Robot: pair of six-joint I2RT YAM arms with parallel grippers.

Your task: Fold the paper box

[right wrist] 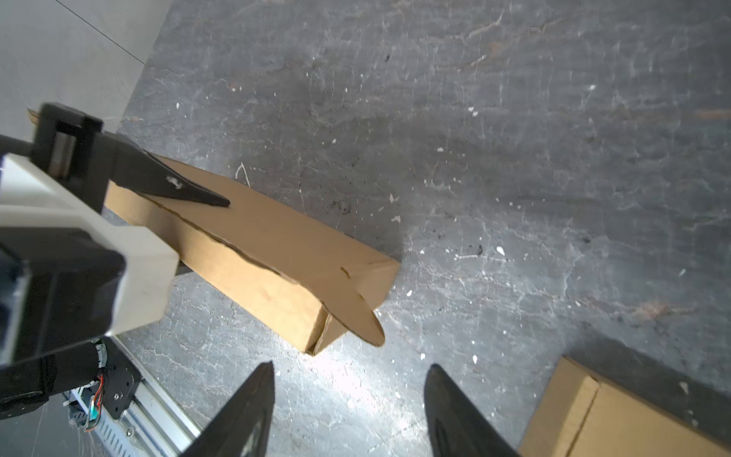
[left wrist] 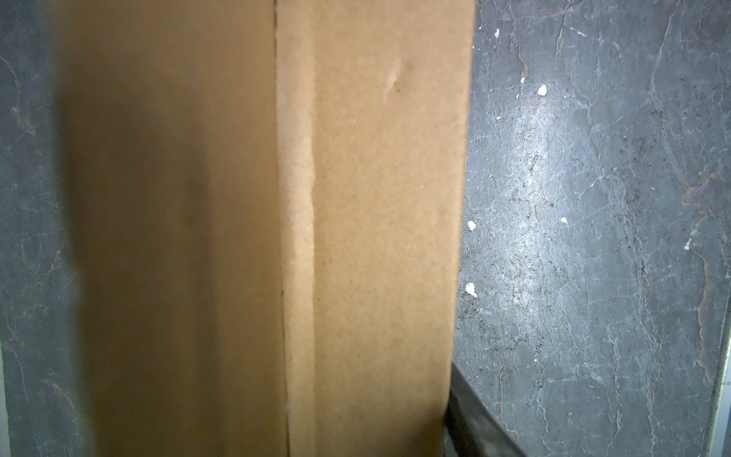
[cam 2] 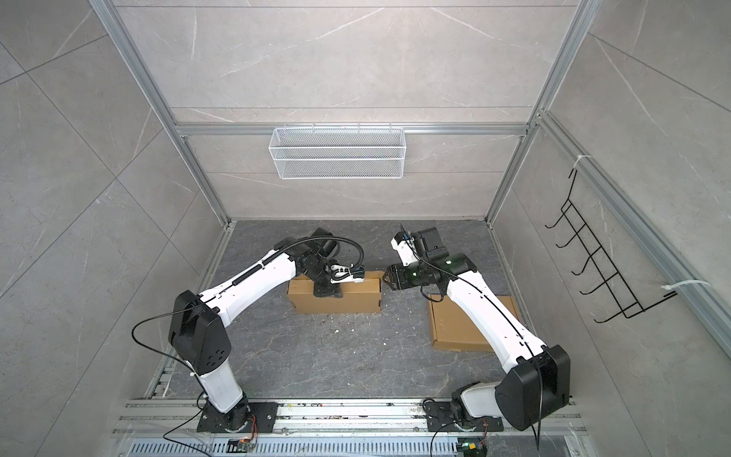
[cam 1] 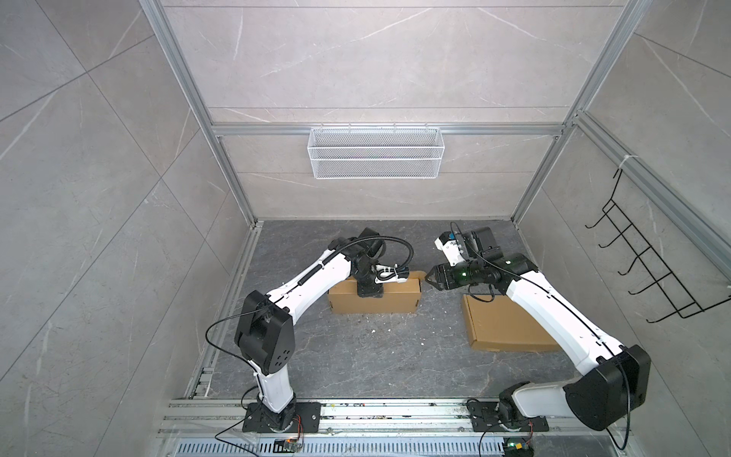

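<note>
Right wrist view: the paper box lies on the dark table. It is long, brown and nearly closed, with a wavy lid seam and a rounded tab jutting loose at one end. The left gripper bears on the box's middle with one finger flat on top, likely pinning it; whether it clamps cannot be told. The right gripper hangs just off the box's tab end, jaws apart and empty, probably to tuck that tab.

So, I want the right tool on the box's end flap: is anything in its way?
Nothing visible. Only bare table lies between the open right tool and the flap sticking out from the end of the box.
</note>
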